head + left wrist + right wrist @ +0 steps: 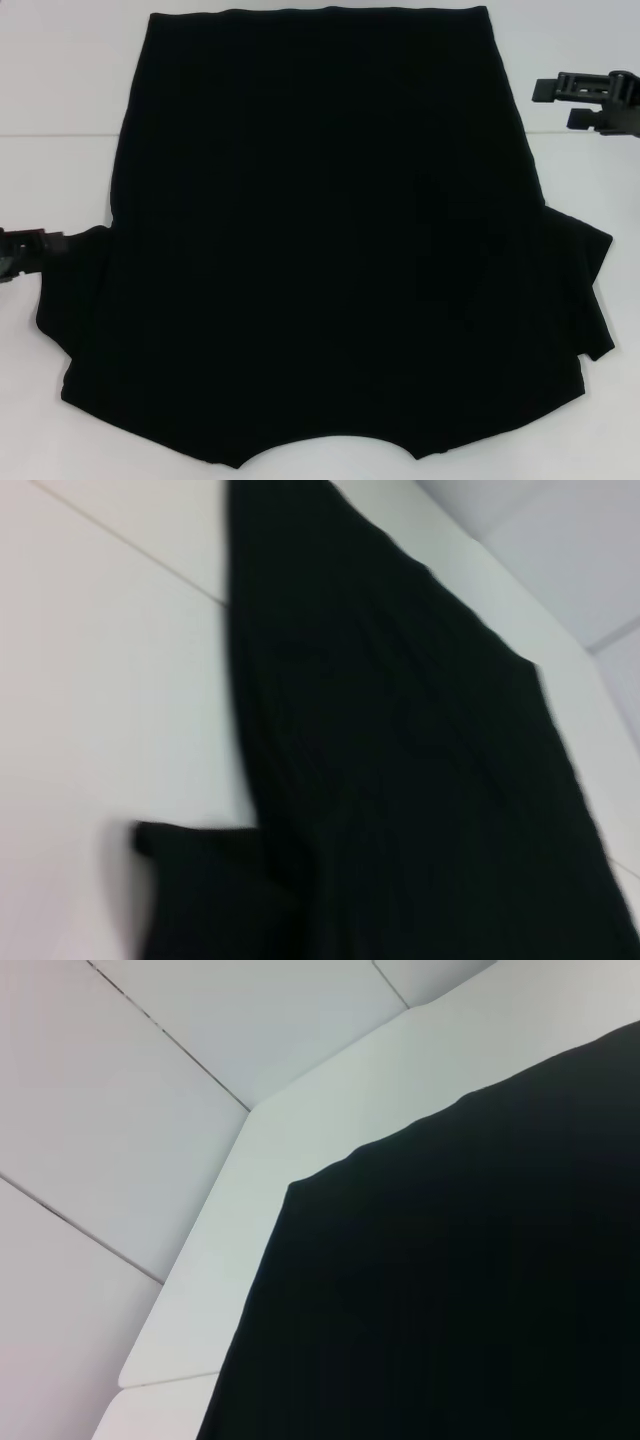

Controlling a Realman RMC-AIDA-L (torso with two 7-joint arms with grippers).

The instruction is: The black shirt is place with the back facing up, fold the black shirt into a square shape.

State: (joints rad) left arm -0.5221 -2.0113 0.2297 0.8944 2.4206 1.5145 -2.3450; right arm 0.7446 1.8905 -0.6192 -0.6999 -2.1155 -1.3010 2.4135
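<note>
Left gripper at black shirt sleeve

Black shirt is plain solid black, no lettering visible. Worktop white. Both pincers black.

- The head view is bright and evenly lit; the white table looks almost washed out, with only faint shadow along the cloth's edges.
- The black shirt reads as a near-uniform dark mass, its folds barely showing.
- The left wrist view is soft and smeared, most at the sleeve, whose outline is hazy.
- The right wrist view is sharper: the shirt's edge and the table seams are crisp, though the white surface carries a slight greyish tint.
</note>
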